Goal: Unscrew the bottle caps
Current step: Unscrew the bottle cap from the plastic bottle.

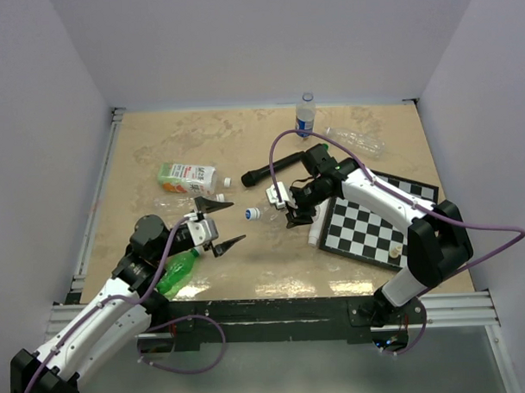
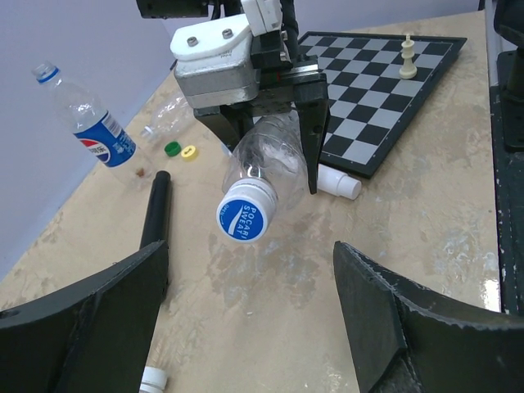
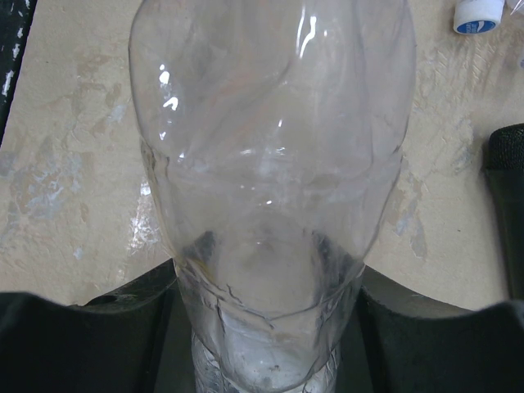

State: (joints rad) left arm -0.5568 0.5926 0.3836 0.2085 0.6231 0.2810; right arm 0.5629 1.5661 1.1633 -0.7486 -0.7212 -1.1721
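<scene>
We note bare tabletop (image 1: 273, 261) between left gripper (image 1: 222, 222) and right gripper (image 1: 291, 214). Chessboard (image 1: 367, 232) just beside right gripper, black microphone (image 1: 260, 172) near behind it, walls (image 1: 36, 127) well apart.
Left jaws wide apart, empty, facing cap (image 2: 247, 214).
Right jaws clamped on clear bottle (image 2: 274, 155), held sideways over mid-table, neck toward left gripper.
We see bottle crinkled, see-through; cap blue-topped, white-rimmed, lettered POCARI SWEAT, on neck.

Clear glossy crinkled plastic bottle (image 2: 270, 160), smooth blue-topped plastic cap (image 2: 247, 214), smooth mottled beige table (image 2: 270, 327)
</scene>
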